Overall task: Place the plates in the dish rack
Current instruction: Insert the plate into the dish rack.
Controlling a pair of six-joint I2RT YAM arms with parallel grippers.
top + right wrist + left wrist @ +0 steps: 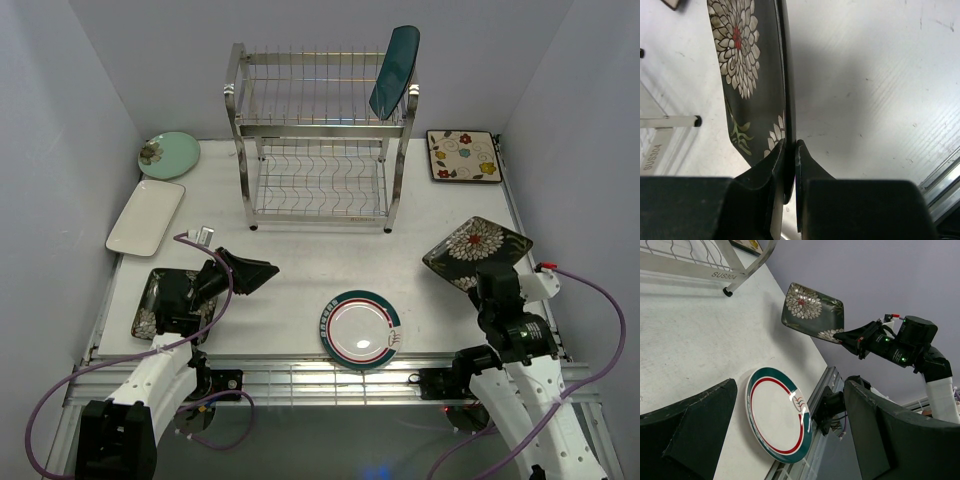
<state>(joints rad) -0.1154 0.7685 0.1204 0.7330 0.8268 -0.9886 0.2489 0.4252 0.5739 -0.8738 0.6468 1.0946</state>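
The steel dish rack (320, 130) stands at the back centre, with the plain teal plate (395, 72) upright in its top tier at the right. My right gripper (487, 272) is shut on the edge of a dark floral square plate (476, 250) and holds it tilted above the table; the right wrist view shows the jaws (790, 145) clamped on its rim (750, 75). My left gripper (255, 272) is open and empty, pointing right toward the round white teal-rimmed plate (361, 329), which lies flat and also shows between its fingertips in the left wrist view (777, 415).
A pale green round plate (169, 155) and a white rectangular plate (146, 217) lie at the left. A second dark floral square (152, 305) lies under my left arm. A cream flowered square (463, 156) lies at the back right. The table's front rail (320, 375) is close to the round plate.
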